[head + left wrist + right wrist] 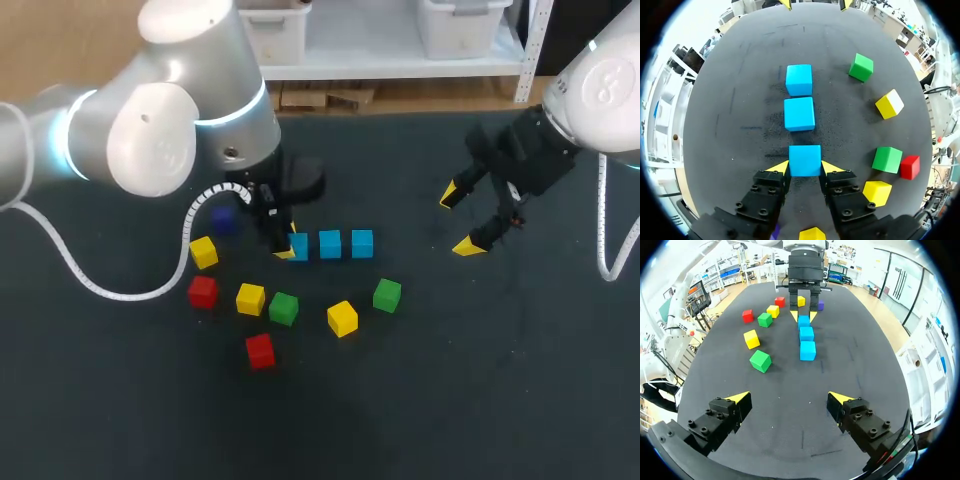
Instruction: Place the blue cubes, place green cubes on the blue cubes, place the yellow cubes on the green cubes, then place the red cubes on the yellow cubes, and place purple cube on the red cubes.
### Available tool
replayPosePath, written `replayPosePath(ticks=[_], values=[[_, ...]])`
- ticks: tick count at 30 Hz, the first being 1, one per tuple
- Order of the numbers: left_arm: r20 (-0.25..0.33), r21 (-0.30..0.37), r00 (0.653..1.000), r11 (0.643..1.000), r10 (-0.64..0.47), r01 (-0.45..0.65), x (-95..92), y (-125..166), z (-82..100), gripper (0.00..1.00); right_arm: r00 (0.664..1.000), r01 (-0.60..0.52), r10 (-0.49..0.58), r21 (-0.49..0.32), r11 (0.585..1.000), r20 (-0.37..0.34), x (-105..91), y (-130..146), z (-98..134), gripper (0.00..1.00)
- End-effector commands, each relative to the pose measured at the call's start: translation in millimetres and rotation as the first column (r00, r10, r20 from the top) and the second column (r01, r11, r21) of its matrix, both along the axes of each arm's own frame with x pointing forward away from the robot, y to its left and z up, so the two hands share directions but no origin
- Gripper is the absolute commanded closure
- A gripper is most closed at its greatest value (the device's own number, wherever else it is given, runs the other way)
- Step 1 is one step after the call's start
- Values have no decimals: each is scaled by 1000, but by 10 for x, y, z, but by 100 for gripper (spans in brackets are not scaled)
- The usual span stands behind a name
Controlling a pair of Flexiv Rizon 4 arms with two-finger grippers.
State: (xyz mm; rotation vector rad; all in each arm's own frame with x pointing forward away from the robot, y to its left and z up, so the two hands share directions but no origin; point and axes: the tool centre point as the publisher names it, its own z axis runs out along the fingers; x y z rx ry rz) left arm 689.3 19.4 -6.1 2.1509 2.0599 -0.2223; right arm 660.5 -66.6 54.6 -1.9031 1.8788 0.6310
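Currently the left claw (805, 169) is closed on the end blue cube (804, 157), with one yellow tip against each side face. That cube sits on the desk (735, 130), in line with the middle blue cube (799, 114) and the far blue cube (799, 80) just beyond it. The step in hand is probably setting down the third base cube. Open the fingers evenly, then lift straight up, so the end blue cube stays aligned. A green cube (887, 159) lies near the end blue cube. The right claw (788, 399) hangs open and empty, well apart from it.
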Motion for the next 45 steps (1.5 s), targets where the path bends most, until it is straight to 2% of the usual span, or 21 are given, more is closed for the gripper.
replayPosePath(ticks=[1,20,21,22,24,25,26,34,45], values=[[-2,0,1000,1000,0,0,24,-8,-1,100,1000,-1,1,2,1000,-1,7,-1,-4,0],[-5,5,1000,1000,-3,3,19,-18,-6,100,1000,-1,1,2,1000,-1,7,-1,-4,0],[-6,6,1000,1000,-3,3,18,-18,-6,87,1000,-1,1,2,1000,-1,7,-1,-4,0],[-7,6,1000,1000,-3,3,17,-18,-6,69,1000,-1,1,2,1000,-1,7,-1,-4,0],[-8,6,1000,1000,-3,3,15,-18,-6,54,1000,-1,1,2,1000,-1,7,-1,-4,0],[-9,7,1000,1000,-3,3,15,-19,-6,38,1000,-1,1,2,1000,-1,7,-1,-4,0],[-11,8,1000,1000,-4,4,16,-21,-5,1,1000,-1,1,2,1000,-1,7,-1,-4,0],[-16,8,1000,1000,-5,5,19,-26,2,0,1000,-1,1,2,1000,-1,7,-1,-4,0],[15,10,1000,1000,-13,13,-104,54,248,0,1000,-1,1,2,1000,-1,7,-1,-4,0]])
